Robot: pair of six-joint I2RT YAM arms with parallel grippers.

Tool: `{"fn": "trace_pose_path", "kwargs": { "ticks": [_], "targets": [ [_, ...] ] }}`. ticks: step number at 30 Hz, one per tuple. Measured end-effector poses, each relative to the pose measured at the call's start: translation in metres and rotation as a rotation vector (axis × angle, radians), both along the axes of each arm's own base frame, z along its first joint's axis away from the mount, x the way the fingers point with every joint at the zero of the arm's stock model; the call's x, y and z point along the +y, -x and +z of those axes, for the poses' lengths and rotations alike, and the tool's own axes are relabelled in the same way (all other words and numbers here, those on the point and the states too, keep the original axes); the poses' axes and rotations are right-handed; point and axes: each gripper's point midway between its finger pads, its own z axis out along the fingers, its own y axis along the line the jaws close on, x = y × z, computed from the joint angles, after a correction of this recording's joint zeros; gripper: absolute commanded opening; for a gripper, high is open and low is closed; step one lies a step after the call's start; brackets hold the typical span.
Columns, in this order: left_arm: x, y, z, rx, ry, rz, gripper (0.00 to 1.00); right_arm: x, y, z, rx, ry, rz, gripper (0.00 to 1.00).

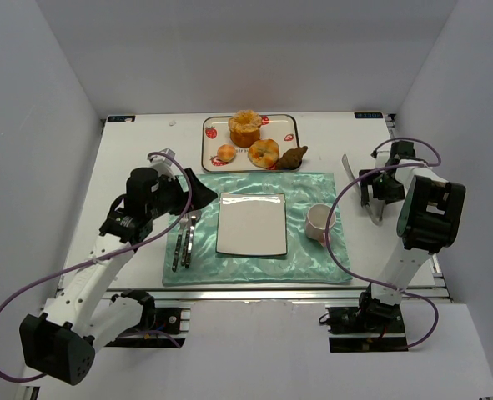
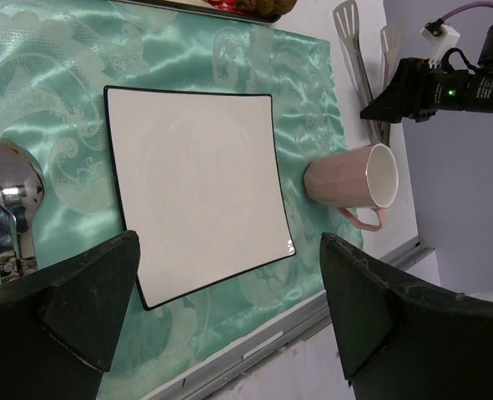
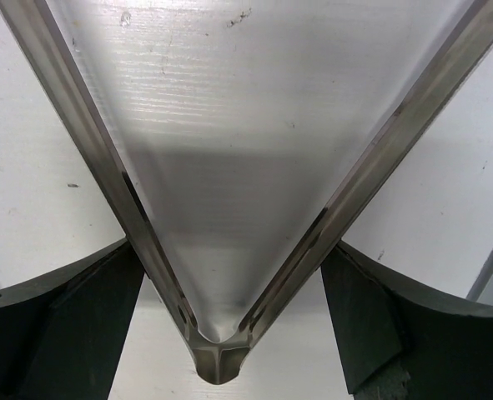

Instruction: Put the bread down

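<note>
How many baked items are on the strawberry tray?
4 on the tray: the bread far middle, a small bun near-left, a flatter bun beside it, a dark pastry at the right edge.

The bread [image 1: 245,127] sits on the tray [image 1: 284,134] behind the plate [image 1: 251,223]

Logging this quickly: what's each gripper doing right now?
Left gripper: open, empty.
Right gripper: open, jaws either side of the tongs.
</note>
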Motion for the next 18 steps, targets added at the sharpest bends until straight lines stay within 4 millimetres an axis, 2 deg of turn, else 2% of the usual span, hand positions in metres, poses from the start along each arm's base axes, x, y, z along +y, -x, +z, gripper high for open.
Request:
{"fn": "trace_pose_path", "kwargs": {
  "ticks": [4,7,8,13,18],
  "targets": [
    [0.0,0.0,0.0,0.005,0.003,0.004,0.98,0.0,-0.003,0.0,-0.011,-0.003,-0.006,0.84],
    [0.001,0.001,-0.001,0.013,0.0,0.008,0.98,0.001,-0.007,0.0,-0.027,-0.008,-0.008,0.77],
    [0.001,0.002,-0.002,0.017,0.0,0.009,0.98,0.002,-0.007,0.0,-0.031,-0.011,-0.008,0.7],
    [0.002,0.004,-0.001,0.021,0.001,0.014,0.98,0.002,-0.014,-0.001,-0.059,-0.013,-0.002,0.61],
    [0.005,0.007,0.005,0.009,0.003,0.024,0.98,0.005,-0.017,0.0,-0.097,-0.015,0.021,0.38]
  ]
}}
